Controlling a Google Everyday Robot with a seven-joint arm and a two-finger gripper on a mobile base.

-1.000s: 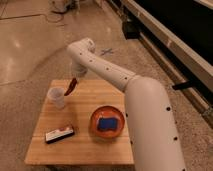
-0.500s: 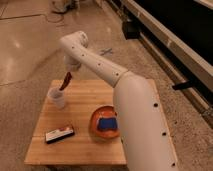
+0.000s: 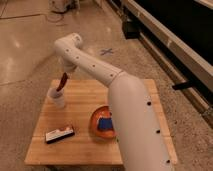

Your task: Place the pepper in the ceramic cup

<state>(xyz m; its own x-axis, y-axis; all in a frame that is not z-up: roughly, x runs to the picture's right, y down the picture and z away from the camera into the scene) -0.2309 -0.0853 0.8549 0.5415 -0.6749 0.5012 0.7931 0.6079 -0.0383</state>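
Observation:
The dark-red pepper [image 3: 62, 82] hangs from my gripper [image 3: 65, 73] at the far left of the wooden table [image 3: 135, 92]. Its lower tip is right at the rim of the white ceramic cup [image 3: 57, 97], which stands upright near the table's left edge. The gripper sits directly above the cup and is opening at the pepper's upper end. My white arm reaches from the lower right across the table and hides part of it.
An orange bowl [image 3: 97, 121] holding a blue object [image 3: 105, 123] sits mid-table, partly behind my arm. A black and white flat item [image 3: 59, 134] lies near the front left. Shiny floor surrounds the table; a dark ledge runs along the right.
The gripper has carried the pepper leftward, from beside the cup to directly above it, with the pepper's tip now at the cup's rim.

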